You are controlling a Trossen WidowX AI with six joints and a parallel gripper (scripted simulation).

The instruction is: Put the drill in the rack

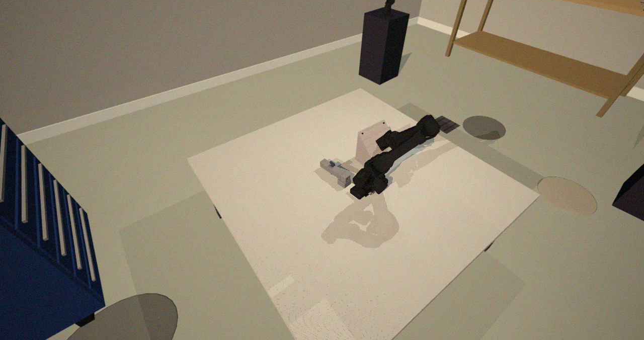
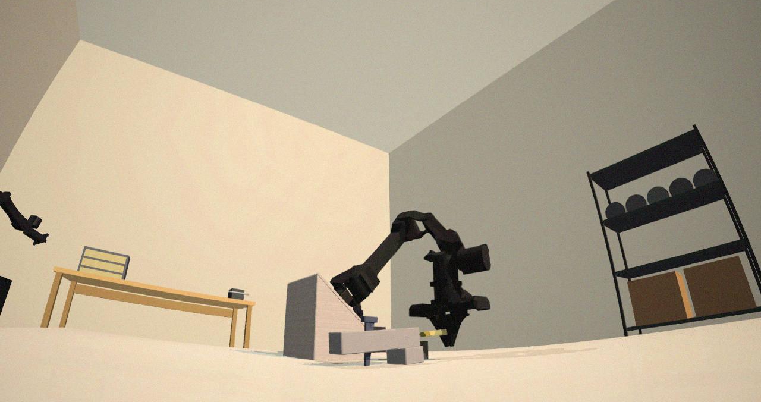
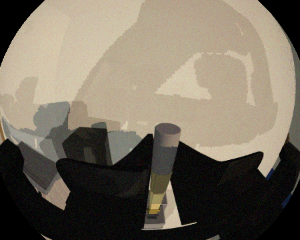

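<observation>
Nearest to me, low over the pale table [image 1: 270, 167] [image 2: 213, 381] [image 3: 40, 50], there was the long grey holder [image 1: 335, 171] [image 2: 374, 341] [image 3: 157, 223]. Through it stood a dark blue upright piece [image 1: 332, 163] [image 2: 370, 323], which I took to be the key; its head was above the holder and its foot showed below. At the right end of this holder was the drill [image 1: 352, 183] [image 2: 433, 332] [image 3: 165, 160], grey and yellow, lying about level. The gripper [image 1: 367, 193] [image 2: 450, 341] [image 3: 157, 138] pointed downward and was closed on the drill, with its fingers only narrowly apart. The yellow end was directed at the holder, but I could not tell if it was touching.

A little farther, to the left, stood the pale wooden block [image 1: 371, 141] [image 2: 300, 320], having one sloping face. The black arm [image 1: 407, 149] [image 2: 388, 250] rose near it and bent over to the right. Far left was a wooden bench [image 1: 540, 63] [image 2: 154, 285]; far right, a black shelf unit [image 2: 649, 157].
</observation>
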